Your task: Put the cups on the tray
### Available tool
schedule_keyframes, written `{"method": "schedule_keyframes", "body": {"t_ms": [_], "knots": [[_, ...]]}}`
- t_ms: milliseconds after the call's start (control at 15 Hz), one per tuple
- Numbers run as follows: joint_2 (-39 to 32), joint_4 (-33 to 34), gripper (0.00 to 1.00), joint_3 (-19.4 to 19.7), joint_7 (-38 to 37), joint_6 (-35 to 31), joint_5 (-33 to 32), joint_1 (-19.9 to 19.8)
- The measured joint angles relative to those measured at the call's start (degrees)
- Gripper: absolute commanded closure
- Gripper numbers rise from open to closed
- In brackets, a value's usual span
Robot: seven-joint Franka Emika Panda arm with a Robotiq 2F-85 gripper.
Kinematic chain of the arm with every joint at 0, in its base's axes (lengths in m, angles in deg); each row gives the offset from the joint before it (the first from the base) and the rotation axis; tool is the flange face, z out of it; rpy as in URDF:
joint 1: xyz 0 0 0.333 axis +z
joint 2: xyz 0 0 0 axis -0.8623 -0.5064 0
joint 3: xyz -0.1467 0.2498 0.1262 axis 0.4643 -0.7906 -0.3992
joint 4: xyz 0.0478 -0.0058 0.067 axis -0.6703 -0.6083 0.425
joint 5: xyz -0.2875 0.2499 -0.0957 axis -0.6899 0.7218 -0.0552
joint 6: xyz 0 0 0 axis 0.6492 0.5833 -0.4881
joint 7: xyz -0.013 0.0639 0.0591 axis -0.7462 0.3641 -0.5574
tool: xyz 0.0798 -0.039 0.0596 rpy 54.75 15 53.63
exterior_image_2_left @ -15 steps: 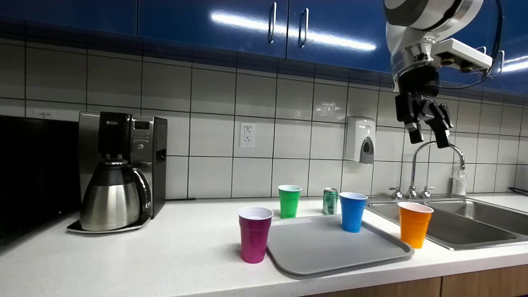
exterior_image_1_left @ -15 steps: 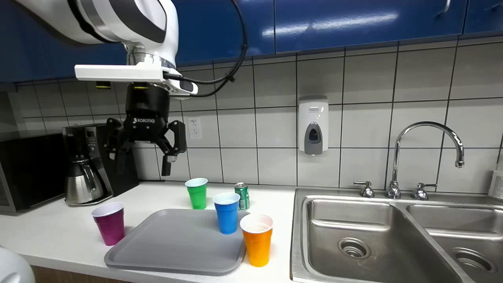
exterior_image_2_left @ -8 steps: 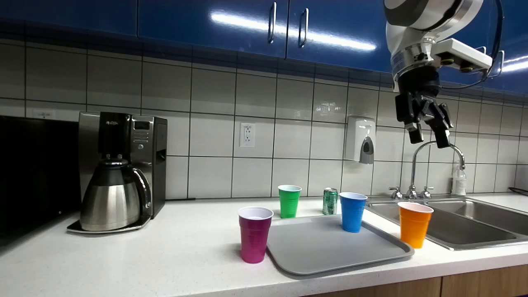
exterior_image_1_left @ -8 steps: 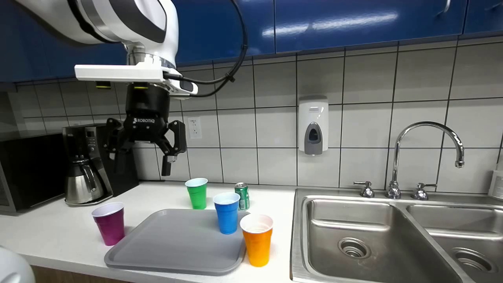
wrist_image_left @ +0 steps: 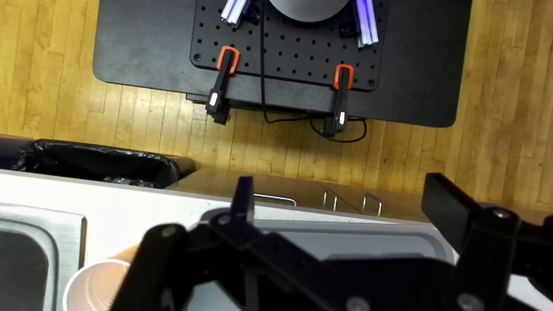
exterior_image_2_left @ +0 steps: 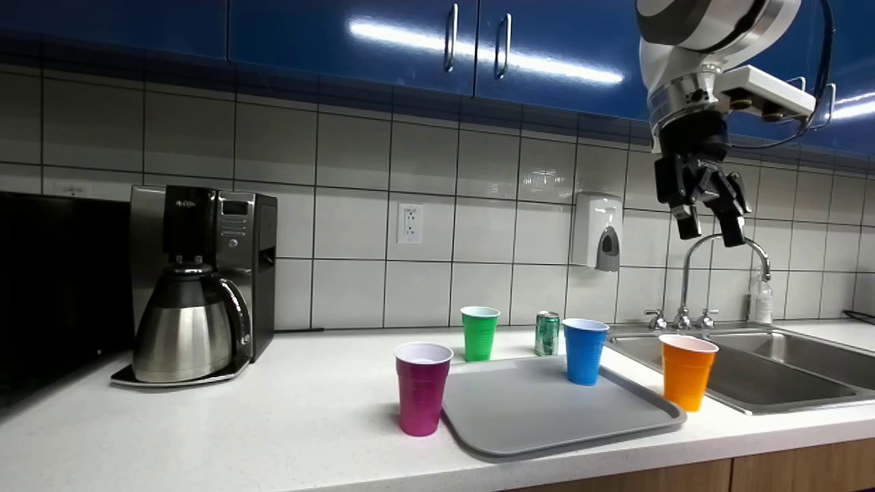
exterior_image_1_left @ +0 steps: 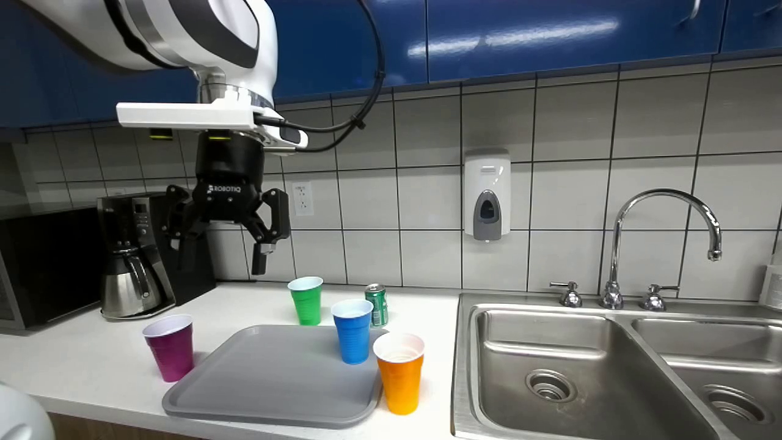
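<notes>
The gripper (exterior_image_1_left: 221, 263) is open and empty, high above the counter, in both exterior views (exterior_image_2_left: 711, 231). The grey tray (exterior_image_1_left: 269, 379) lies below it on the counter (exterior_image_2_left: 560, 410). The blue cup (exterior_image_1_left: 354, 339) stands upright on the tray (exterior_image_2_left: 584, 355). The orange cup (exterior_image_1_left: 401, 385) stands on the counter beside the tray (exterior_image_2_left: 686, 376). The purple cup (exterior_image_1_left: 171, 354) stands at the tray's opposite side (exterior_image_2_left: 422, 393). The green cup (exterior_image_1_left: 307, 305) stands behind the tray (exterior_image_2_left: 479, 335). The wrist view shows the open fingers (wrist_image_left: 341, 185), part of the tray (wrist_image_left: 345, 239) and the orange cup (wrist_image_left: 97, 285).
A green can (exterior_image_1_left: 377, 305) stands behind the blue cup. A coffee maker with a steel pot (exterior_image_2_left: 184, 335) and a dark microwave (exterior_image_1_left: 49, 263) stand at the left. A double steel sink (exterior_image_1_left: 550, 354) with a tall faucet (exterior_image_1_left: 663, 194) is at the right. Blue cabinets (exterior_image_2_left: 342, 41) hang above.
The arm and gripper have sunk very slightly. The cups and the tray have not moved, and the gripper has stayed open.
</notes>
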Motion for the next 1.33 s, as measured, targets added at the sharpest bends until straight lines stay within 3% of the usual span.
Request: {"method": "schedule_keyframes", "body": {"t_ms": [667, 1333], "knots": [[-1.18, -5.23, 0.00, 0.08, -0.10, -11.76, -0.68, -0.36], [-10.80, -5.69, 0.00, 2.42, -0.09, -29.37, -2.97, -2.28]]}}
